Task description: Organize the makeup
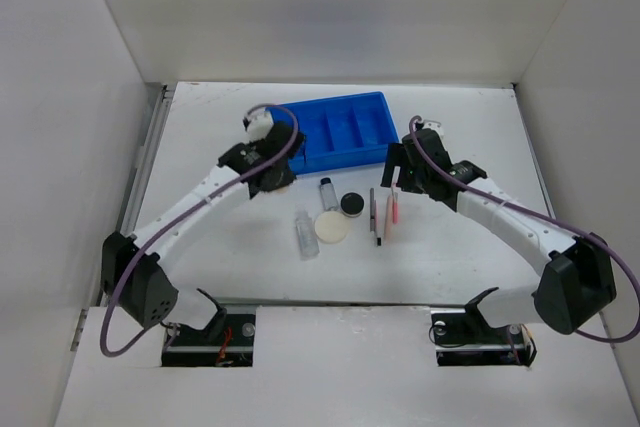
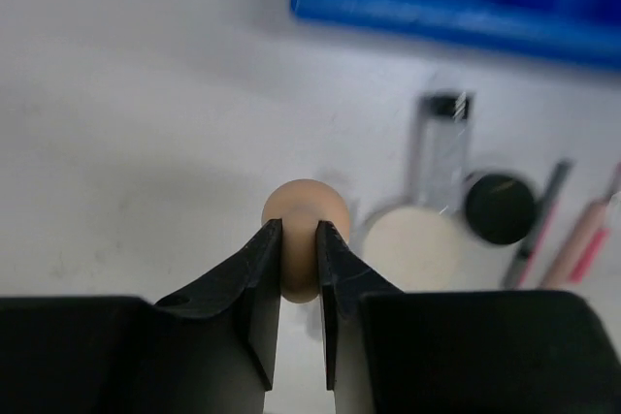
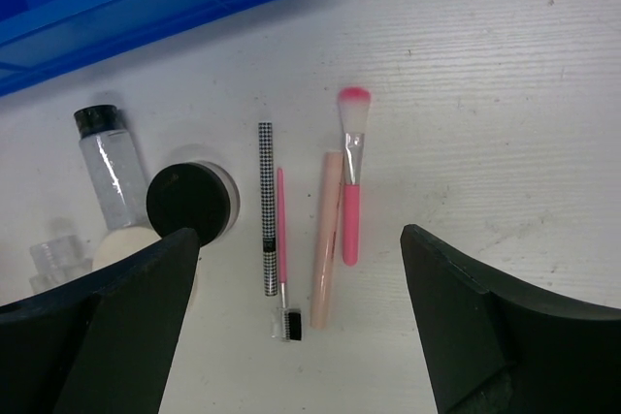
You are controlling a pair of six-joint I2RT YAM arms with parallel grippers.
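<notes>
The left gripper (image 2: pixel 299 239) filled the bottom of its wrist view, its black fingers pressed against both sides of the tan egg-shaped sponge (image 2: pixel 305 203), clenched on it. The sponge hung just short of the blue divided tray (image 1: pixel 350 157), left of the cream round puff (image 1: pixel 332 227) and the black-capped clear bottle (image 3: pixel 112 167).

It looked light, soft and springy, so a pinch across its wide belly seemed the safest hold; a grip nearer the rounded tip might let it squirt out.

The right gripper (image 3: pixel 299 239) hung with jaws spread wide and nothing between them, above the houndstooth pencil (image 3: pixel 267 206), the peach tube (image 3: pixel 327 239) and the pink brush (image 3: pixel 351 181), beside the round black jar (image 3: pixel 189 203).

The sponge was held clear of the table
</notes>
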